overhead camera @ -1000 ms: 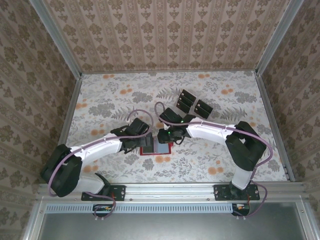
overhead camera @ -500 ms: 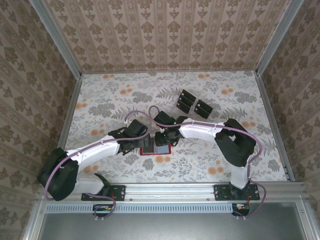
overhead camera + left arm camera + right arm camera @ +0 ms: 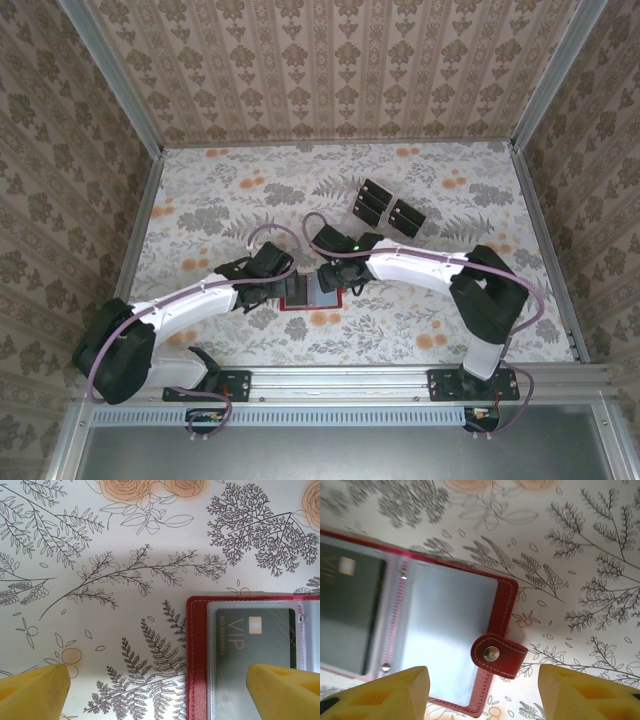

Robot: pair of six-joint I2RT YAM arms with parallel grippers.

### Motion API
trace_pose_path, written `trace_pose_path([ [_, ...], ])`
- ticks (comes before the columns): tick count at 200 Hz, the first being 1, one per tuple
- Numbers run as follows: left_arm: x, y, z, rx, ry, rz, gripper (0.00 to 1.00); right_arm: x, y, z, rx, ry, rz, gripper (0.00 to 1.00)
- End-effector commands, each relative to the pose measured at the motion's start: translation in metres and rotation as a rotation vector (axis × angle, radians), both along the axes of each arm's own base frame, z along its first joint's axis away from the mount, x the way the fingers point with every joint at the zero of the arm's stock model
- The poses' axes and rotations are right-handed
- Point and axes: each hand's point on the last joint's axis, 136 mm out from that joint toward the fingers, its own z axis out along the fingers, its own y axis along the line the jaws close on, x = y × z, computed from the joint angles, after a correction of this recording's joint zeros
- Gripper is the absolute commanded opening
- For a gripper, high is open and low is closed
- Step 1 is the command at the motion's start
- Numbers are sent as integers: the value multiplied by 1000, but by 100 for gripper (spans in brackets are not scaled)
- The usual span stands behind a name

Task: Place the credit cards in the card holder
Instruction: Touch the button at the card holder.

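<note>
The red card holder [image 3: 312, 293] lies open on the floral table between my two grippers. In the left wrist view its left half [image 3: 197, 655] holds a dark VIP card [image 3: 250, 637] under a clear sleeve. My left gripper [image 3: 160, 695] is open and straddles the holder's left edge. In the right wrist view the holder's right sleeve [image 3: 447, 630] looks empty, with the snap tab [image 3: 497, 655] folded at its edge. My right gripper [image 3: 482, 692] hangs open above that tab, holding nothing. More black credit cards [image 3: 385, 208] lie behind at the back right.
Patterned walls and metal rails [image 3: 140, 230] close the table in on three sides. Both arms [image 3: 420, 265] meet over the middle of the table. Bare floral tabletop [image 3: 220, 190] stretches to the back left.
My right gripper's jaws have spread wider and it has shifted a little over the holder's right half. The left arm has hardly moved.
</note>
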Motion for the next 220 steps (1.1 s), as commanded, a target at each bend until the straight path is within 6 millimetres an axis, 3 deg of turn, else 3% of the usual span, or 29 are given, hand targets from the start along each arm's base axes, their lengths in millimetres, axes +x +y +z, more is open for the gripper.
trace_pose_path([
  [1, 1, 6, 3, -10, -21, 34, 100, 3, -11, -4, -171, -42, 21, 60],
  [58, -1, 8, 1, -16, -18, 37, 100, 12, -20, -21, -302, -76, 20, 55],
  [111, -2, 11, -1, -10, -12, 36, 100, 12, -23, -26, -309, -83, 0, 24],
  [148, -3, 12, -2, -7, -10, 35, 100, 10, -25, -19, -269, -96, -24, 11],
  [193, -3, 10, -2, -20, -15, 23, 100, 10, -11, -5, 12, -80, -106, 0],
  [220, -3, 3, -3, -51, -24, -9, 100, 11, -1, 6, 232, -65, -168, 0],
])
